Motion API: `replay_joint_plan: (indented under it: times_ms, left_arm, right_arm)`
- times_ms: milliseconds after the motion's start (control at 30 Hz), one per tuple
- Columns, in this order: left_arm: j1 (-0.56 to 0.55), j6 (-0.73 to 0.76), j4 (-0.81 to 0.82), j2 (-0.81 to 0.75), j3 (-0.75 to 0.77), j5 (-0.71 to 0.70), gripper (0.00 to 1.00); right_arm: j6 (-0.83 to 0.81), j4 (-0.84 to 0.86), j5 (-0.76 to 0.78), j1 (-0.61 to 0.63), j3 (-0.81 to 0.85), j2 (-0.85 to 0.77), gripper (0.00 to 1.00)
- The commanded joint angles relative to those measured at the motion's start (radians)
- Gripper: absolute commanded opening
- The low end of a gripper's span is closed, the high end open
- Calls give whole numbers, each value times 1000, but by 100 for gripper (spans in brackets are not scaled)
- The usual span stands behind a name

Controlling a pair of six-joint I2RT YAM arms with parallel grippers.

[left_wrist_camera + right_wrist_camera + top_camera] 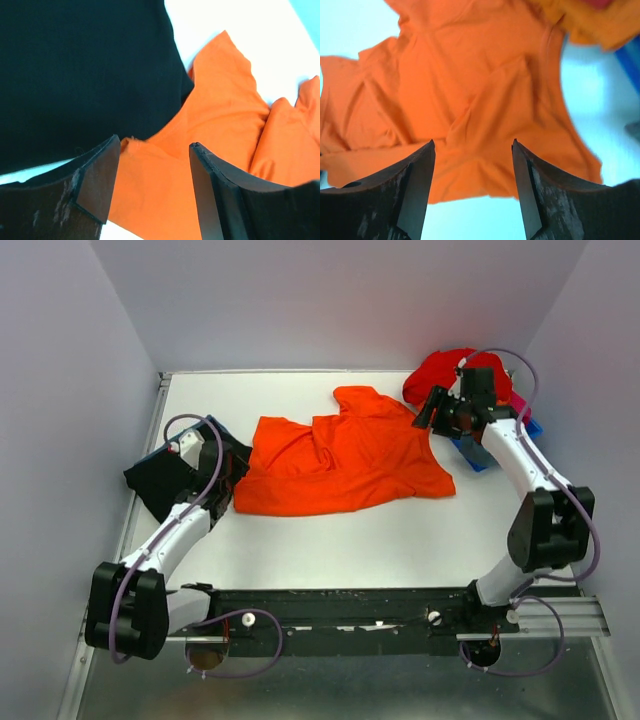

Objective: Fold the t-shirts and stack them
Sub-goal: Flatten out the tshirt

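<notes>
An orange t-shirt (340, 455) lies spread and wrinkled in the middle of the white table. It also shows in the left wrist view (220, 130) and the right wrist view (470, 90). A folded black t-shirt (160, 480) lies at the left, also seen in the left wrist view (75, 75). A red t-shirt (440, 375) is heaped at the back right. My left gripper (154, 145) is open and empty over the orange shirt's left edge, beside the black shirt. My right gripper (473, 145) is open and empty above the orange shirt's right side.
A blue bin (480, 452) stands at the right under the right arm, with something pink (518, 400) beside it. White walls close in the table on the left, back and right. A black rail (350, 615) runs along the near edge.
</notes>
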Motion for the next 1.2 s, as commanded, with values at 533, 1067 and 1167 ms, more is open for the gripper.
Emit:
replay_joint_plan:
  times_ms: [533, 1067, 1167]
  left_arm:
    - [164, 10, -45, 285, 238, 162, 0]
    - [362, -20, 10, 716, 461, 195, 0]
    - [367, -17, -5, 756, 544, 220, 0]
  right_arm:
    - [231, 655, 115, 197, -643, -338, 4]
    - [260, 718, 181, 205, -714, -342, 7]
    - [266, 690, 228, 205, -720, -353, 11]
